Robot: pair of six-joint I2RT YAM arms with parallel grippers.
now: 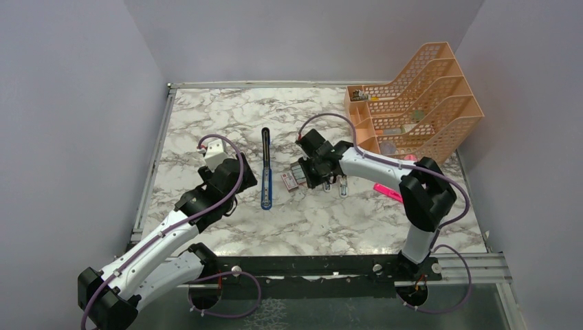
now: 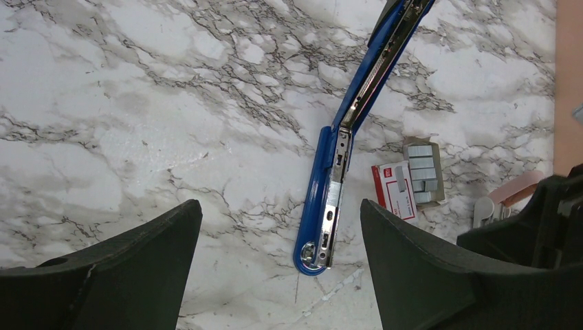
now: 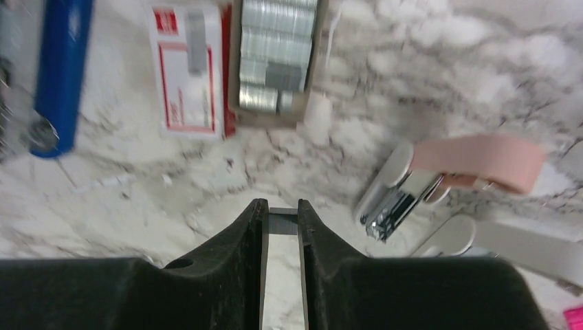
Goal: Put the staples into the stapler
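Where the stapler [image 1: 266,172] lies opened out flat near the centre of the marble table [image 1: 206,117], its blue top arm points toward the far edge. Its blue base, carrying the silvery channel, points toward the arm bases.

The staples [image 3: 275,55] are silvery strips in a grey tray just to the right of the stapler's base half. The pink-and-white box [image 3: 187,69] touches the tray on the side facing the stapler.

Right gripper [image 3: 282,210]: held above the table on the near side of the tray. Its jaws are drawn almost together on a short grey strip [image 3: 282,223] pinched at the very tips.

Left gripper [image 2: 278,206]: held over the table to the left of the stapler, jaws spread wide and holding nothing. In the left wrist view the stapler's rounded blue end shows between its fingers [image 2: 137,268].

A small pink-topped metal tool [image 3: 447,165] lies beside the right gripper, and a pink highlighter [image 1: 387,192] lies farther right. An orange file rack [image 1: 419,103] stands at the far right corner.
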